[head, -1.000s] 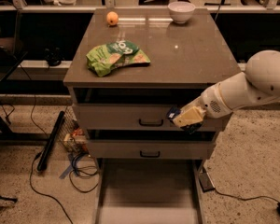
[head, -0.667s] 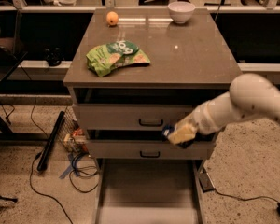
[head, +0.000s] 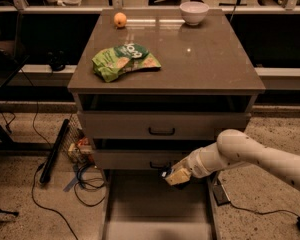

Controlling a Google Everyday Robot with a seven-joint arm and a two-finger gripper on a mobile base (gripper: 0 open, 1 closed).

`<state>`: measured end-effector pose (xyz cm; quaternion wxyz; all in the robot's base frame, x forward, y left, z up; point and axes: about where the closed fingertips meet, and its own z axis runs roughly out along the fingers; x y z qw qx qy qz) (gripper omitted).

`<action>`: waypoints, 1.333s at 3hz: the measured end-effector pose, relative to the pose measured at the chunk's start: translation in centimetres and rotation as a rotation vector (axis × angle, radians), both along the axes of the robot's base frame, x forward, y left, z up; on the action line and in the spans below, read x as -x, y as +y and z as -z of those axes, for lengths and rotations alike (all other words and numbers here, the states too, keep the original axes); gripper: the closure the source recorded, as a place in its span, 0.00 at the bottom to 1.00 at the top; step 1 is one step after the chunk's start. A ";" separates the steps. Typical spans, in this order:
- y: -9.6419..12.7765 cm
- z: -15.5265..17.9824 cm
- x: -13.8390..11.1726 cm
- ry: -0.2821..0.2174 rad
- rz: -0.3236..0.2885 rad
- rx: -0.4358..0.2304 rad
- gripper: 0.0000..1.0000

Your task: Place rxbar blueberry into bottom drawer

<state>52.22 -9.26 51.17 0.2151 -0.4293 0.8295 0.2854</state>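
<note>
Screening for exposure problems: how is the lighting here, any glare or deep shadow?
Camera view: dim overall; small glare spot on the cabinet top; the bottom drawer lies in shadow, with the pale end effector above it.

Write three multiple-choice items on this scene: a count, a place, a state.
1. How many things lie on the brown flat cabinet top? A two; B five; C three.
2. Where is the robot's pale claw? A low, over the wide grey-beige bottom drawer; B on the cabinet top; C behind the cabinet.
3. The bottom drawer is: A shut; B pulled out; C taken off.
Key: C, crinkled green snack bag, small round orange, white bowl; A, it hangs just below the middle drawer; B, its floor shows.
</note>
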 end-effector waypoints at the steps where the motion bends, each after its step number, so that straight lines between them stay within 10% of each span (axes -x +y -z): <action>1: 0.0 0.0 0.0 0.000 0.000 0.000 1.00; 4: 2.4 13.3 -0.9 0.049 0.148 -0.034 1.00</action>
